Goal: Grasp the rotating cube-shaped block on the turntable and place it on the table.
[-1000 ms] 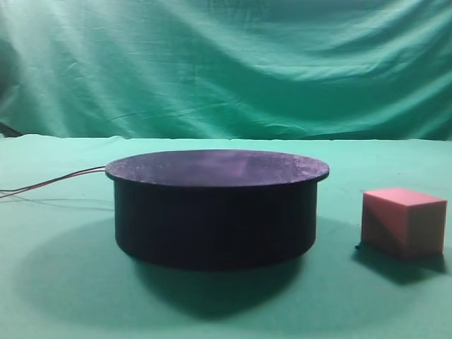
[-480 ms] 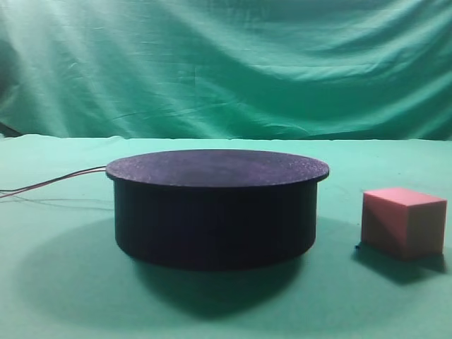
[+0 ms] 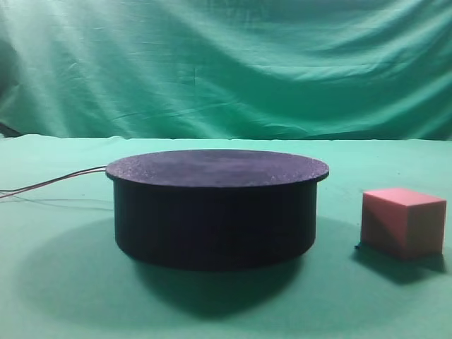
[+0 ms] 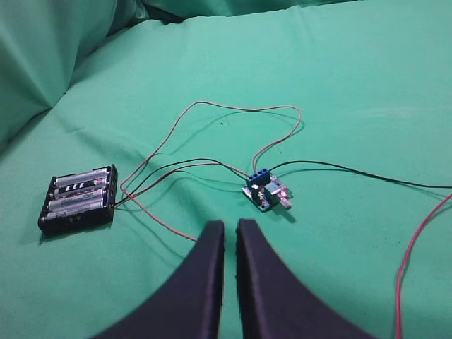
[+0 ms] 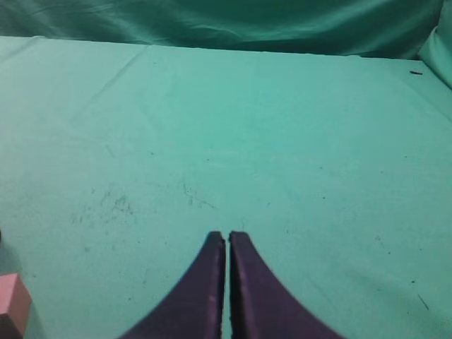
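Observation:
The salmon-pink cube-shaped block (image 3: 403, 222) rests on the green table (image 3: 56, 282) to the right of the black turntable (image 3: 215, 205), apart from it. The turntable's round top is bare. A corner of the block (image 5: 12, 305) shows at the lower left of the right wrist view. My right gripper (image 5: 227, 236) hovers above bare cloth, shut on nothing, its fingers nearly touching. My left gripper (image 4: 229, 224) is shut with a thin slit between its dark fingers, over the cloth near the wiring. Neither gripper appears in the exterior high view.
Thin wires (image 3: 53, 182) trail from the turntable's left side. The left wrist view shows a black battery holder (image 4: 78, 198), a small blue circuit board (image 4: 265, 191), and red and black wires (image 4: 233, 113) looping across the cloth. A green backdrop (image 3: 226, 63) hangs behind.

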You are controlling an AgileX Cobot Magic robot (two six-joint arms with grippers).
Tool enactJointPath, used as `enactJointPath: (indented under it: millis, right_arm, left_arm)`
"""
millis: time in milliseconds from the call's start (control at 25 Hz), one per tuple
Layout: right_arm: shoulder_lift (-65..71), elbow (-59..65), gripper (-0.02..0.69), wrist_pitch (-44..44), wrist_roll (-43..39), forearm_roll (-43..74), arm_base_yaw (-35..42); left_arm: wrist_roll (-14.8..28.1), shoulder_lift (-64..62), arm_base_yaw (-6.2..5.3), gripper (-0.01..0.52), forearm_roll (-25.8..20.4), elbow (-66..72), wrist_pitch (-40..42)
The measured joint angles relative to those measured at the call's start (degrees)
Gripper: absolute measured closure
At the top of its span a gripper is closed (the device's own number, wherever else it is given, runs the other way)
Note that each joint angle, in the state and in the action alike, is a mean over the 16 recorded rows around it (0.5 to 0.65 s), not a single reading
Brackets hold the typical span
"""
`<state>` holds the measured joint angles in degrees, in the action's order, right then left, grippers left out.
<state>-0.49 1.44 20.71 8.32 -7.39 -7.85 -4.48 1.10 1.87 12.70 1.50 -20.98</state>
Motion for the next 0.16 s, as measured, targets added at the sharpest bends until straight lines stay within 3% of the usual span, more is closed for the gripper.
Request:
enactJointPath:
  millis: [160]
  right_arm:
    - [-0.03,0.00,0.665,0.84,0.02,0.22,0.00]
  left_arm:
    - [0.00,0.00,0.00,0.514,0.00,0.00,0.00]
